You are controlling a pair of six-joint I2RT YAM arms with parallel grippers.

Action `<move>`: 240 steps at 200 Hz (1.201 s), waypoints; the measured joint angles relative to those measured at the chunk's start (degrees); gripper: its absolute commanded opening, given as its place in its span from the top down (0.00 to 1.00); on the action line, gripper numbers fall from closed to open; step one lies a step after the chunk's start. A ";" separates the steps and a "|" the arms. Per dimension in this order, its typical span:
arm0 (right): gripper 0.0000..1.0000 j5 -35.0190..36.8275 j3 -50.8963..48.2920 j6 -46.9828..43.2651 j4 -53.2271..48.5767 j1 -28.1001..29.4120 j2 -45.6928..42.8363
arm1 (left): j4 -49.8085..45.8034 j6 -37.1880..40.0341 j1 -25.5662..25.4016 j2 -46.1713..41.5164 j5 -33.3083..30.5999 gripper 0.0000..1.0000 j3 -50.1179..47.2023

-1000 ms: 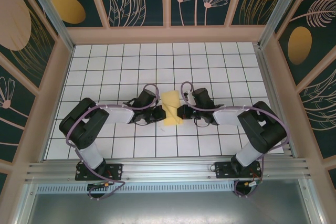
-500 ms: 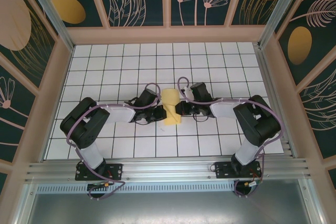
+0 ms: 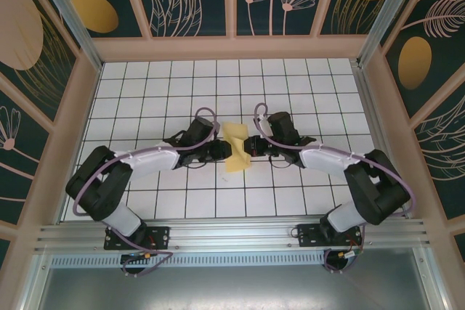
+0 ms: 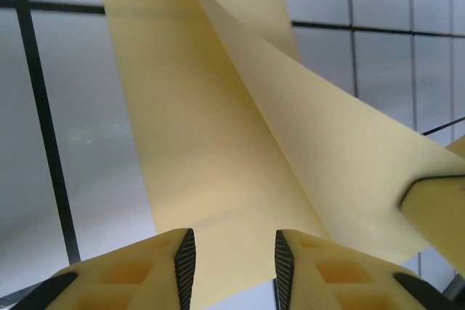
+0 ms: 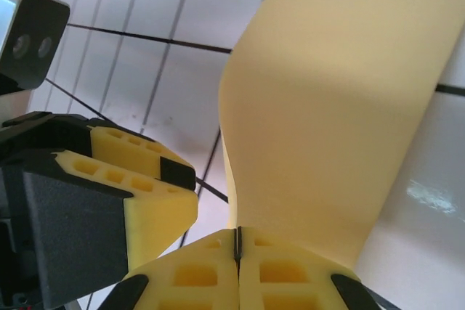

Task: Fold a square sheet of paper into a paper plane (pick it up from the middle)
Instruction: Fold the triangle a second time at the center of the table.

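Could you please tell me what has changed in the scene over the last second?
The left hand has opened and let go of the yellow paper. The left elbow and right elbow have swung outward and toward the near edge. The right hand stays shut on the paper, which remains between the two hands mid-table.

Sides of creased yellow paper sheet (image 3: 237, 147) blocked — left gripper (image 3: 220, 151) at left, right gripper (image 3: 254, 147) at right; white gridded tabletop (image 3: 218, 85) beyond it open.

The square sheet of paper (image 3: 237, 147) is plain yellow, the table (image 3: 145, 85) white with a black grid.
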 measured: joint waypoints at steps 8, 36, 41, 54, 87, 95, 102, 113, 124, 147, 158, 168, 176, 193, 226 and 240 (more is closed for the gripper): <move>0.94 1.99 0.00 0.85 -0.55 1.25 -1.38 | -0.42 -0.24 0.00 -1.86 -1.38 0.63 0.00; 0.95 10.34 0.96 4.39 -4.02 7.52 -3.61 | -2.60 -1.44 0.00 -7.26 -6.93 0.63 -0.28; 0.95 11.87 1.62 4.96 -4.94 8.61 -3.63 | -3.06 -1.68 0.00 -8.31 -8.04 0.63 -0.55; 0.95 15.78 4.00 6.32 -7.93 11.17 -3.63 | -4.33 -2.40 0.00 -11.30 -10.99 0.63 -1.51; 0.95 23.56 12.33 10.08 -12.37 14.29 -3.28 | -7.87 -3.76 0.35 -18.64 -17.59 0.65 -3.98; 0.95 25.00 13.73 11.02 -12.57 14.88 -2.99 | -8.63 -3.98 0.42 -19.89 -18.73 0.66 -4.33; 0.95 26.21 14.58 11.78 -12.57 15.52 -2.62 | -9.01 -4.04 0.52 -20.76 -19.54 0.66 -4.66; 0.96 27.98 15.21 13.07 -12.81 16.87 -1.86 | -9.53 -4.20 0.72 -21.75 -20.13 0.68 -5.11; 0.95 29.22 15.23 14.38 -13.35 18.25 -0.74 | -9.75 -4.37 0.79 -22.23 -20.24 0.69 -5.66; 0.95 31.10 15.04 16.90 -14.69 20.87 1.84 | -9.53 -4.83 0.81 -22.34 -19.15 0.71 -7.54; 0.95 31.50 14.47 18.03 -14.64 21.97 2.47 | -9.42 -5.09 0.81 -22.32 -17.94 0.72 -8.74; 0.95 31.50 13.73 18.75 -14.58 22.64 2.75 | -8.94 -5.53 0.81 -22.23 -16.63 0.74 -9.84; 0.95 31.47 13.00 19.52 -14.36 23.12 2.97 | -8.35 -5.95 0.81 -21.97 -15.61 0.74 -10.56; 0.95 31.43 11.69 20.33 -13.86 23.43 3.58 | -6.54 -6.88 0.81 -20.96 -13.09 0.76 -12.04; 0.95 31.39 9.94 21.38 -12.87 23.41 5.03 | -0.70 -10.69 0.81 -19.32 -7.63 0.80 -16.70; 0.95 31.23 9.62 21.40 -12.50 23.41 5.64 | 1.51 -12.28 0.81 -18.58 -5.64 0.81 -18.60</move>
